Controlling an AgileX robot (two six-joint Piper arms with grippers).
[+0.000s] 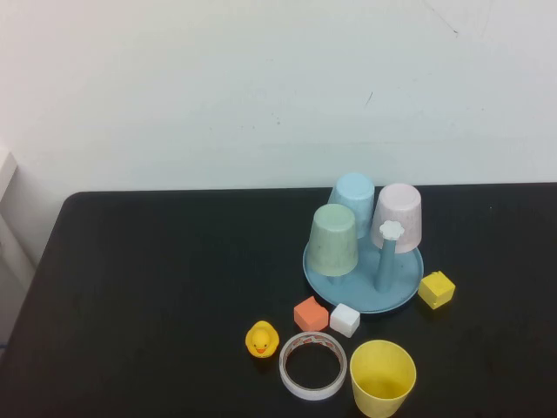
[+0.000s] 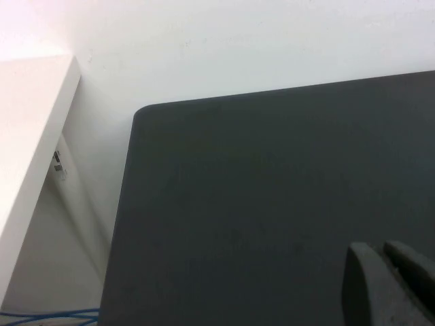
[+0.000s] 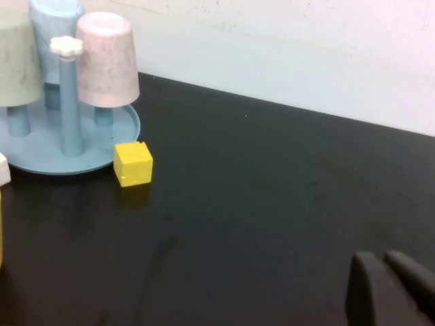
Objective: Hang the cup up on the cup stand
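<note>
Both arms sit out of the high view, so nothing has hold of anything yet. The yellow cup [image 1: 382, 378] stands upright, mouth up, on the black desk [image 1: 157, 287], near its front edge, just beside the white tape ring [image 1: 312, 365]. It needs turning over before it can go on a peg, so the grasp probably has to come at its side wall.

The cup stand [image 1: 405, 296] is beyond it, with a pale green cup [image 1: 334, 239], a light blue cup [image 1: 352, 200] and a pink cup [image 1: 397, 216] already sitting upside down on pegs. The flower-topped peg [image 1: 389, 257] is bare, which looks like the free spot.

The right gripper [image 3: 389, 285] has its fingers pressed together, empty; ahead of them and to one side lie a yellow block [image 3: 133, 163] and the stand, close together. The left gripper [image 2: 389, 282] is also closed on nothing, with only bare desk ahead of its fingers; it seems parked, though the view shows little. An orange block [image 1: 311, 313], white block [image 1: 345, 320] and rubber duck [image 1: 261, 339] crowd the route.
</note>
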